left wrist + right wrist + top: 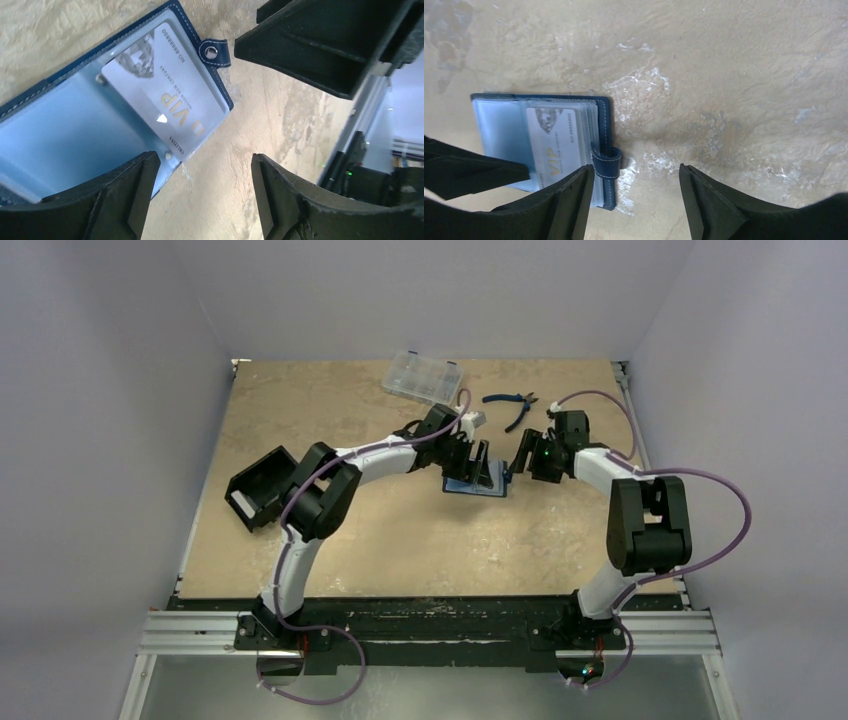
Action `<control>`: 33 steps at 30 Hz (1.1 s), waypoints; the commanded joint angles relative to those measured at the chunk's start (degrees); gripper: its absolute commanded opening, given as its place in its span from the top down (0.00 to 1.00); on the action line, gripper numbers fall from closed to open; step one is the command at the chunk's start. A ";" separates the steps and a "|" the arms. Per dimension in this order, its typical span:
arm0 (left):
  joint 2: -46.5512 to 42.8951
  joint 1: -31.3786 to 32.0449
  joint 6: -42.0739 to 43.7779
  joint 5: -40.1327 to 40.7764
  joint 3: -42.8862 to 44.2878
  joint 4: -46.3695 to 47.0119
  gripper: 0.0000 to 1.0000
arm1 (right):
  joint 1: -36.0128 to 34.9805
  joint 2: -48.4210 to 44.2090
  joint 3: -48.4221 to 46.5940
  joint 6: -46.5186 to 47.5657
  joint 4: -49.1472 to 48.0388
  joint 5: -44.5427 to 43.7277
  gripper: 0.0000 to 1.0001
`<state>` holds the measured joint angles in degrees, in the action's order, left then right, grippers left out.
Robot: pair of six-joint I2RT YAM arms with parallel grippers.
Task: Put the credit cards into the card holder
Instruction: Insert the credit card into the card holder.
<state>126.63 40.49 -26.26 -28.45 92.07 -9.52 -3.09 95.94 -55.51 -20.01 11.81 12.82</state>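
At the far left of the bench sits a black open-topped box, tipped at an angle just beside the left arm's elbow. Further back, left of centre, a clear compartment case lies flat near the rear wall.

The left arm reaches in towards the middle, and the left pincer hangs over the card holder. Its fingers are spread, with nothing between them but bare bench. From the wrist view, one finger overlaps the holder's near edge; whether it touches I cannot tell.

The card holder lies open and flat at the centre of the bench, between the two pincers. Inside it is a whitish credit card with gold "VIP" lettering, apparently behind a clear sleeve. The snap tab with its small stud sticks out from the holder's right edge.

Behind and a little to the right, blue-handled pliers rest on the bench, apart from everything else.

The right pincer hovers just right of the holder, also spread and gripping nothing, its left finger close to the snap tab.
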 commanded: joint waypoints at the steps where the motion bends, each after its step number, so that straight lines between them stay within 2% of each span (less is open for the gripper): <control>1: -5.46 -2.43 -8.05 -6.83 -5.17 10.89 0.27 | -1.93 -0.34 -3.11 2.57 2.38 -4.28 0.29; 5: -5.51 -3.54 -11.90 -7.32 -8.57 15.28 0.31 | -3.42 0.99 -4.34 2.29 2.12 -5.01 0.33; 10: -3.98 -3.93 -15.95 -5.70 -9.98 18.00 0.47 | -5.15 2.65 -6.01 1.86 2.08 -6.57 0.46; 12: -3.42 -3.85 -17.01 -4.84 -10.12 19.22 0.49 | -5.16 3.20 -6.39 1.75 2.23 -6.78 0.48; 15: -2.47 -3.89 -16.95 -4.10 -9.58 20.61 0.49 | -5.14 3.34 -6.28 1.74 2.35 -7.21 0.50; 19: 0.29 -3.76 -16.16 -2.97 -6.38 19.84 0.43 | -5.13 3.91 -5.85 1.52 0.88 -4.70 0.52; 24: 1.43 -3.34 -13.93 2.90 -4.18 16.11 0.41 | -5.21 4.83 -6.30 1.09 0.24 -3.46 0.50; 28: 2.68 -2.61 -13.98 1.71 -3.56 17.60 0.40 | -5.33 5.35 -6.39 1.33 0.52 -3.96 0.50; 33: 3.92 -0.06 -13.09 1.99 -1.91 18.17 0.44 | -5.43 6.01 -6.04 0.88 -0.17 -3.38 0.58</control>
<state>129.34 38.15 -41.19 -27.46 87.55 7.46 -8.25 101.69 -59.94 -18.98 13.56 8.73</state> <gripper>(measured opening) 0.568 0.449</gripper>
